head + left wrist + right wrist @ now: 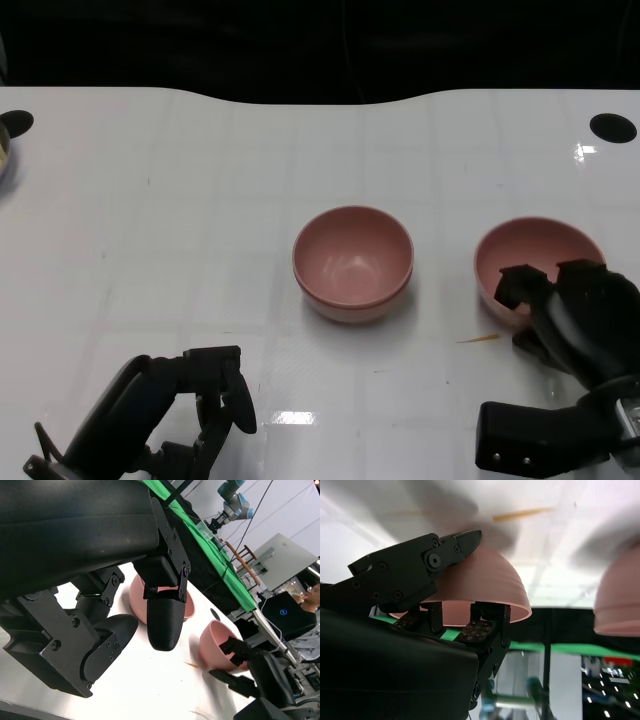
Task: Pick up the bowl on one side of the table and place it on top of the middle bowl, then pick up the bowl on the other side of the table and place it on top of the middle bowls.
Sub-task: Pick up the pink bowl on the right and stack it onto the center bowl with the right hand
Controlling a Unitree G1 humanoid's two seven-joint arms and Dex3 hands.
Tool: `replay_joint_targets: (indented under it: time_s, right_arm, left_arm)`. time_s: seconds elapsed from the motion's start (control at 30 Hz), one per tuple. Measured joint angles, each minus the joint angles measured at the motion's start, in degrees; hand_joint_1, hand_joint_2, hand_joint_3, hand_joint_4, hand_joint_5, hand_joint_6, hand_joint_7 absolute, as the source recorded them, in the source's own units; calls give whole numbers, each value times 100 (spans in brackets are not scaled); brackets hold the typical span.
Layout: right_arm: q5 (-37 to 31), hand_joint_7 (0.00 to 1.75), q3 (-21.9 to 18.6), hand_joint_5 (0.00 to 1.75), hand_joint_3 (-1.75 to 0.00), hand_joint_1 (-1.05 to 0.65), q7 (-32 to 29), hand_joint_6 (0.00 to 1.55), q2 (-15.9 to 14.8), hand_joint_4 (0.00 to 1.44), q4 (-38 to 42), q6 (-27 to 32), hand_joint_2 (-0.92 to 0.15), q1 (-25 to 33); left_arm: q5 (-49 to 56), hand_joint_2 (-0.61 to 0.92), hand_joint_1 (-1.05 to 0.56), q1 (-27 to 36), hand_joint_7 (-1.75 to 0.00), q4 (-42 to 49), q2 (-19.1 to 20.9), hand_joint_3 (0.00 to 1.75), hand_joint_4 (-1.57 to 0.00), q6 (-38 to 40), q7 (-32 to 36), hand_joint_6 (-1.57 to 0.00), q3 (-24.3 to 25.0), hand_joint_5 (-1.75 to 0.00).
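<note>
I see right hand (pixel 560 300) clamped on near rim of pink plastic side bowl (pixel 535 250), probably lifted slightly; pink middle stack (pixel 352 262) lies leftward; left hand (pixel 205 400) released, idle.

A robotics lab: a robot arm (pixel 235 497) stands behind a green-draped table (pixel 215 555) near a laptop (pixel 285 615).

Hidden and cut-off parts at the counter

The right hand (pixel 560 300) covers the near rim of the right bowl (pixel 535 245), so its grip there is hard to judge. A metal dish (pixel 4 150) at the far left is cut by the edge. The middle bowls (pixel 352 262) look like two nested, perhaps. The left hand (pixel 190 400) runs off the near edge.
</note>
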Motion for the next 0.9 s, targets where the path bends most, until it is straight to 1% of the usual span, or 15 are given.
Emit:
replay_joint_targets:
  time_s: [0.07,0.2,0.3,0.43,0.47,0.57,0.6,0.63,0.67,0.7,0.73,0.8,0.9]
  right_arm:
    - [-14,173,48,175,-1,-16,-169,71,-44,96,-51,-43,-84,-81]
    - [27,174,71,175,0,-13,-258,72,-106,97,-336,-129,-82,-165]
    - [101,166,71,175,-1,-11,-246,76,-114,96,-640,-239,-81,-182]
    - [167,168,71,175,-2,-9,-135,77,-107,97,-906,-324,-82,-238]
    - [224,168,72,175,-2,-9,-131,78,-90,98,-938,-389,-83,-265]
    - [327,161,76,175,-5,-10,-130,83,14,100,-973,-548,-84,-383]
    - [334,162,82,175,-13,-10,-127,82,47,100,-981,-577,-82,-421]
    - [339,163,91,175,-56,-11,-97,82,85,99,-993,-596,-62,-458]
    - [340,163,103,175,-91,-12,-61,82,116,99,-1005,-620,-45,-493]
    - [340,164,118,175,-111,-14,-11,81,147,98,-1033,-625,-33,-525]
    - [340,166,131,175,-116,-15,13,80,184,98,-1055,-628,-30,-554]
    - [339,169,159,175,-120,-14,29,79,270,99,-1068,-664,-27,-624]
    - [358,169,244,175,-121,-12,37,79,382,99,-1045,-836,-26,-780]
  left_arm:
    - [-21,32,0,0,-143,0,-4,151,-88,4,-38,-85,0,-168]
    - [-18,32,1,-1,-144,1,-14,150,-88,5,-63,-85,13,-168]
    - [-16,32,1,-5,-144,3,-25,151,-89,5,-64,-85,33,-168]
    - [-16,32,2,-9,-144,15,-29,151,-88,7,-72,-84,39,-168]
    - [-13,32,2,-10,-144,19,-29,151,-88,7,-72,-84,40,-168]
    - [30,32,2,-23,-145,21,-30,151,-88,20,-72,-83,46,-169]
    - [34,32,2,-27,-145,21,-30,151,-88,34,-72,-83,46,-168]
    - [33,33,2,-28,-145,21,-30,151,-88,57,-73,-83,48,-168]
    - [32,33,3,-30,-145,21,-30,151,-88,78,-75,-83,48,-168]
    - [30,33,3,-30,-145,21,-30,151,-87,85,-88,-82,48,-167]
    - [28,33,3,-30,-145,21,-29,151,-87,86,-116,-82,48,-167]
    - [20,33,4,-30,-145,21,-29,151,-87,90,-156,-82,48,-167]
    - [19,33,4,-30,-145,21,-29,150,-87,91,-179,-82,50,-169]
